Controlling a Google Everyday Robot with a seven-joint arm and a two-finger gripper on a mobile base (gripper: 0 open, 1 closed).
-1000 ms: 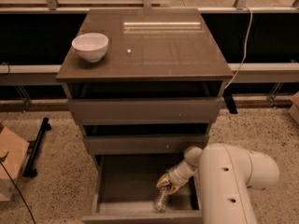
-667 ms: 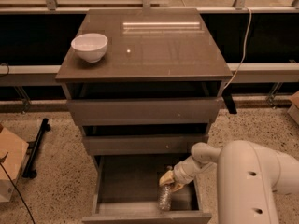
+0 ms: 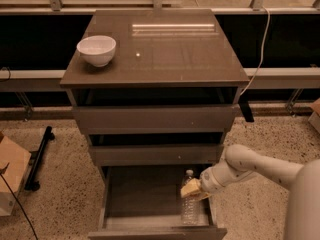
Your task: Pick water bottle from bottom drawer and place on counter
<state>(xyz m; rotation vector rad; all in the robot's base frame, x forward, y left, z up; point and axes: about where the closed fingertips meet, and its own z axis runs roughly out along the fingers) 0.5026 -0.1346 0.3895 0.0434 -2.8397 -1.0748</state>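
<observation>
The bottom drawer (image 3: 142, 196) of the grey-brown cabinet was seen standing open, while the two drawers above it were seen pushed in. The water bottle (image 3: 190, 212) was found inside the bottom drawer, against its right side, with the white cap pointed toward the back of the cabinet. Whether the bottle was resting on the drawer floor or raised off it could not be told. The end effector (image 3: 192, 189), yellowish in colour, was placed at the bottle's upper part, just below the cap, and was seen overlapping it. The end effector was clamped on the bottle. The white arm (image 3: 245, 165) was extended into the drawer from the right side. The counter (image 3: 170, 59) on top of the cabinet was occupied by a white bowl (image 3: 96, 49) near its left edge, well apart from the bottle. A cardboard box (image 3: 10, 176) was seen on the speckled floor (image 3: 60, 184) to the left of the cabinet.
</observation>
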